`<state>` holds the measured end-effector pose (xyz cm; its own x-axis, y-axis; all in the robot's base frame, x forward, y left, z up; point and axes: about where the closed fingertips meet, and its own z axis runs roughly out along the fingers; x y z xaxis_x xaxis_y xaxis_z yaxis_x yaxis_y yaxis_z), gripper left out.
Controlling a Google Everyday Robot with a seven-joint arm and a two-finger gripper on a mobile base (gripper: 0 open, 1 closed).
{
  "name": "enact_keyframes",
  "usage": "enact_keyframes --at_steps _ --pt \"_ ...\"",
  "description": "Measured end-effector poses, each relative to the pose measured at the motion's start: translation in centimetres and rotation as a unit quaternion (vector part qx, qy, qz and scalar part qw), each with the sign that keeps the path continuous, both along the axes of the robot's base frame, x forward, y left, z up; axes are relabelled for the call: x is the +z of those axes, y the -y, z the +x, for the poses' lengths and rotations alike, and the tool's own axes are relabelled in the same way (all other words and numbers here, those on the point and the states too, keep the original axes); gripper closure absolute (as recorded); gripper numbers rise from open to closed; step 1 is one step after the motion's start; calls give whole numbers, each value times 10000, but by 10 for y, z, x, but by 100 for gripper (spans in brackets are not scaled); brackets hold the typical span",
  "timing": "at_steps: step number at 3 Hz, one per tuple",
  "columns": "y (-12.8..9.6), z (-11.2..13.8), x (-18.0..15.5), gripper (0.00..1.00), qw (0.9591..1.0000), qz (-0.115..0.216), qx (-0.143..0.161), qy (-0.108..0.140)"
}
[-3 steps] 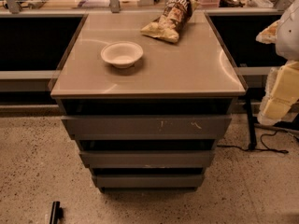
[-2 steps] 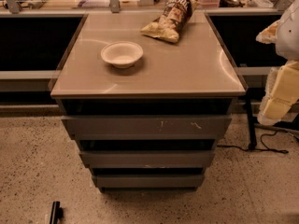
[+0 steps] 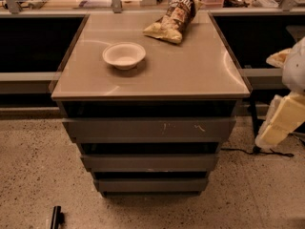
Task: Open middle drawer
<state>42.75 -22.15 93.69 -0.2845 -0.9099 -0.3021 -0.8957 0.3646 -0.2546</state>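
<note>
The grey three-drawer cabinet stands in the middle of the camera view. The middle drawer (image 3: 150, 162) is a plain flat grey front, shut, between the top drawer (image 3: 150, 129) with pale scratch marks and the lowest drawer (image 3: 151, 184). My gripper (image 3: 279, 123) hangs at the right edge of the view, a pale cream shape on the white arm. It is beside the cabinet's right side, higher than the cabinet top and apart from it. It holds nothing that I can see.
On the cabinet top (image 3: 190, 75) sit a white bowl (image 3: 124, 55) and a chip bag (image 3: 174, 18). A black cable (image 3: 257, 150) lies on the speckled floor at the right. A small black object (image 3: 56, 217) lies at the lower left. Dark shelving runs behind the cabinet.
</note>
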Motion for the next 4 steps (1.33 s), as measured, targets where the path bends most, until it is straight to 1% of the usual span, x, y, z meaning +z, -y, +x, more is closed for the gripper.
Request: enact_keyframes --at_steps 1,2,3,4 --pt "12 -15 -84 0 9983 162 -567 37" --pt "12 -15 -84 0 9983 162 -567 37" --pt "13 -20 -104 0 9955 450 -823 149" --pt "14 -43 -179 0 9848 1235 -1221 12"
